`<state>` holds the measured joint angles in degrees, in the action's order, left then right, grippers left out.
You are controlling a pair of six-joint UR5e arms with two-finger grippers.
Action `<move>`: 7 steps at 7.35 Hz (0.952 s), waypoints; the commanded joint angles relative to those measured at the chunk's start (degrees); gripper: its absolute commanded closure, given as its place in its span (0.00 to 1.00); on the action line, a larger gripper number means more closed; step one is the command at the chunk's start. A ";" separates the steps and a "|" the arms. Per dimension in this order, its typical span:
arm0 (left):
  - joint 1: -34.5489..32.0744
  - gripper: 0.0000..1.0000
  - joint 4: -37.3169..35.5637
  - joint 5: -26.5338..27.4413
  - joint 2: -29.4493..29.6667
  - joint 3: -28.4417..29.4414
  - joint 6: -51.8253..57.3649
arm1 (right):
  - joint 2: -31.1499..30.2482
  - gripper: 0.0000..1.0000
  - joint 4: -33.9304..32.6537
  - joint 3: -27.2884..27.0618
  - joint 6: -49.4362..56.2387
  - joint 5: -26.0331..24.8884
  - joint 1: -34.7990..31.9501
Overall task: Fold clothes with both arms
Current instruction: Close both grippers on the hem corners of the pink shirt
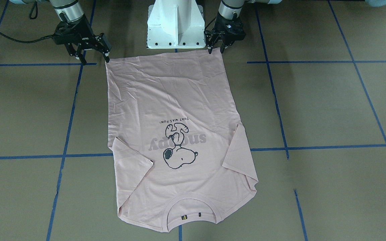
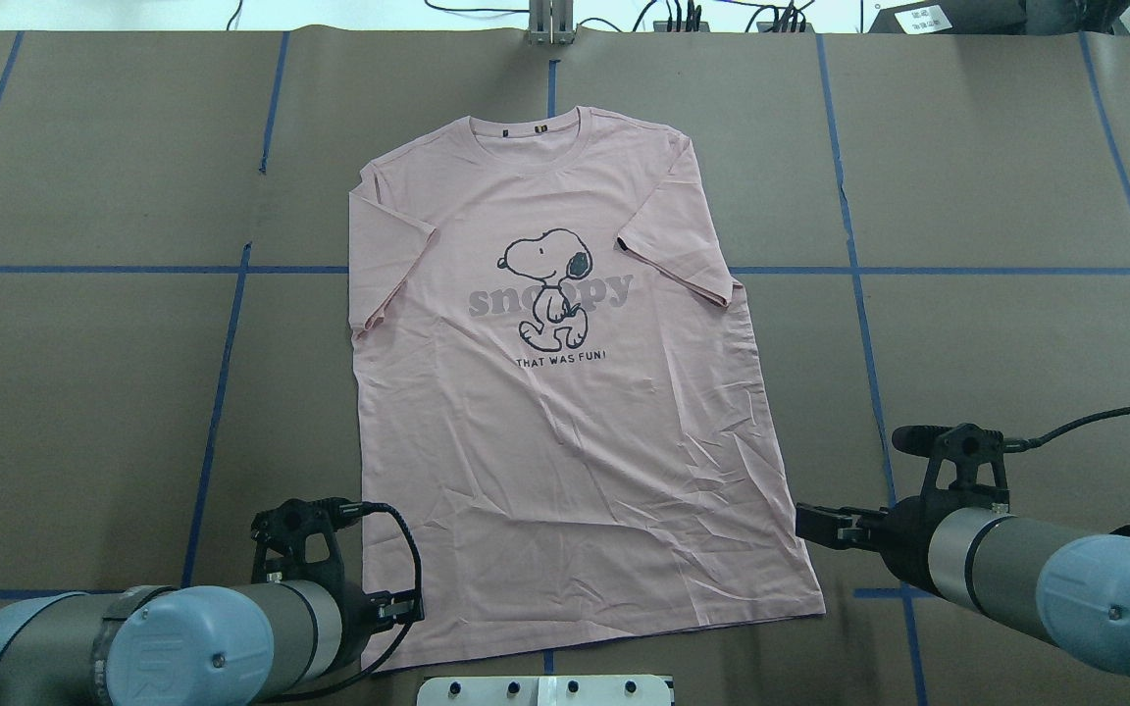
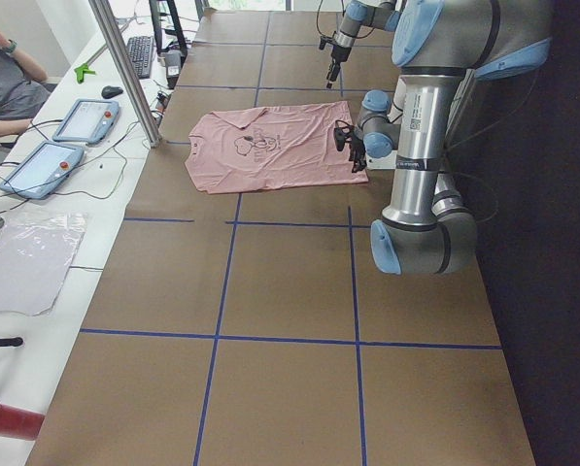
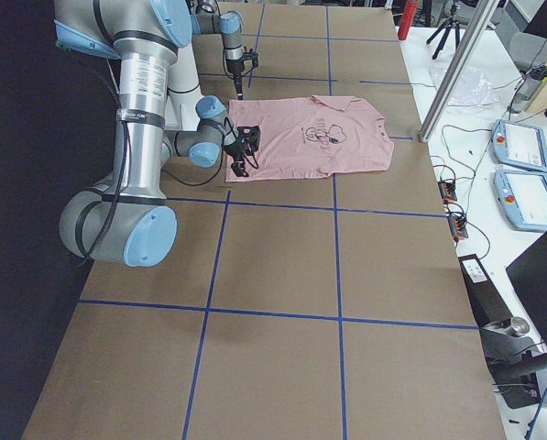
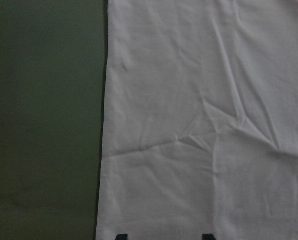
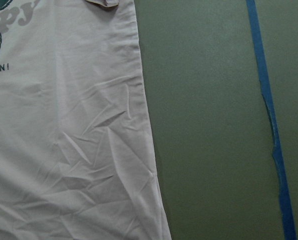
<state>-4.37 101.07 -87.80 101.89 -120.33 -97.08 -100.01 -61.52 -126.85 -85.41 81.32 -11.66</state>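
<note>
The light pink T-shirt (image 1: 179, 100) lies flat and face up on the brown table, Snoopy print up, collar on the far side from me and hem toward my base. Both sleeves are folded inward a little. My left gripper (image 1: 215, 51) is open and hovers at the hem's left corner; in the left wrist view its fingertips (image 5: 120, 236) stand over the cloth (image 5: 198, 125). My right gripper (image 1: 95, 61) is open wide just beside the hem's right corner. The right wrist view shows the shirt's side edge (image 6: 64, 150) and no fingers. Neither gripper holds cloth.
The white pedestal base (image 1: 175, 23) stands right behind the hem. Blue tape lines (image 1: 69, 127) cross the table. A metal post (image 3: 124, 68), tablets (image 3: 84, 118) and a seated person (image 3: 3, 83) are beyond the table's far edge.
</note>
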 commanded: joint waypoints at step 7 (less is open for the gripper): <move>4.28 0.55 -0.26 2.28 -1.35 1.41 -4.08 | 0.17 0.01 0.00 0.02 -0.02 -0.81 0.05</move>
<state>-0.32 100.83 -85.63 100.47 -119.33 -100.99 -99.88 -61.52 -126.82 -85.43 80.51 -11.60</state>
